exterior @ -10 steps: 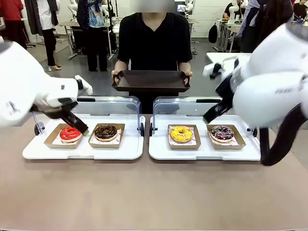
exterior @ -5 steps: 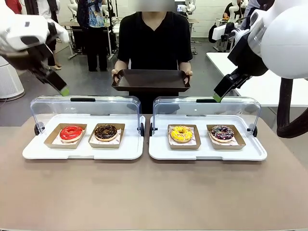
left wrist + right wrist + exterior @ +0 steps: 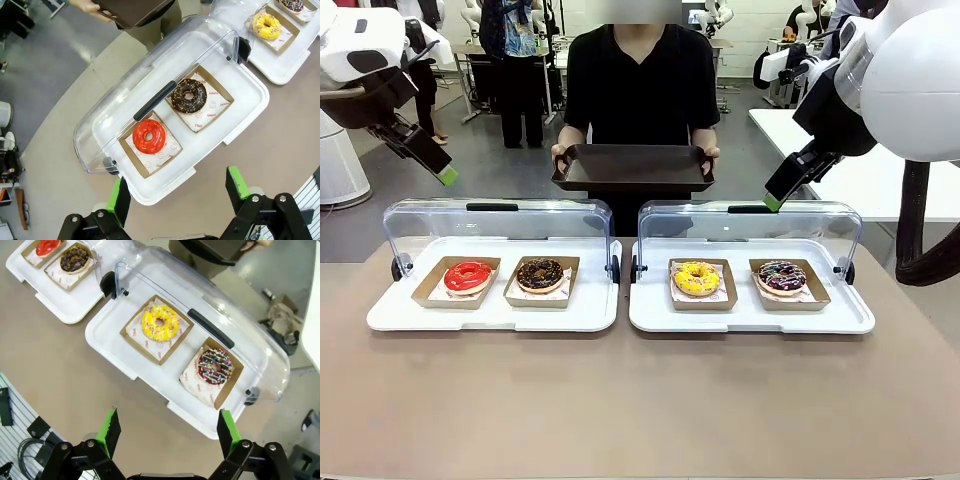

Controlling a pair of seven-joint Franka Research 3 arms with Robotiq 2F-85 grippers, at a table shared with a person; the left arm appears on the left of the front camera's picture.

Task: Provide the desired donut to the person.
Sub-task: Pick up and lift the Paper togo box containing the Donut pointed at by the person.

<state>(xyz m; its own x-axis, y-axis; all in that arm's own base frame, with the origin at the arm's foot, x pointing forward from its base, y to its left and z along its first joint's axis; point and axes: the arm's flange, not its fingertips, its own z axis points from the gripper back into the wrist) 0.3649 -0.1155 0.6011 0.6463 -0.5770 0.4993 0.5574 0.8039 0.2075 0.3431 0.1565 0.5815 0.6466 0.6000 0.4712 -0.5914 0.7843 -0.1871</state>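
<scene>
Donuts — red (image 3: 468, 275), chocolate (image 3: 540, 272), yellow (image 3: 697, 277), sprinkled (image 3: 781, 275) — lie in open cases (image 3: 582, 312) on the counter (image 3: 640, 400). Left tool (image 3: 178, 186) and right tool (image 3: 168, 424) hang high, fingers apart; wait for the choice of the person (image 3: 640, 90) at the far side before descending.

The left arm (image 3: 350, 35) and right arm (image 3: 920, 90) are white and rounded, the right with a black cable (image 3: 910, 225). The left gripper (image 3: 177, 189) and right gripper (image 3: 167, 427) are black with green pads (image 3: 236, 182) and silver screws (image 3: 251, 198). The person (image 3: 640, 90) wears a black short-sleeved shirt.

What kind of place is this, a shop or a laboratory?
Probably a lab hall staged as a donut counter: two lidded display trays hold boxed donuts, the person holds a brown tray, and worktables stand behind.
</scene>
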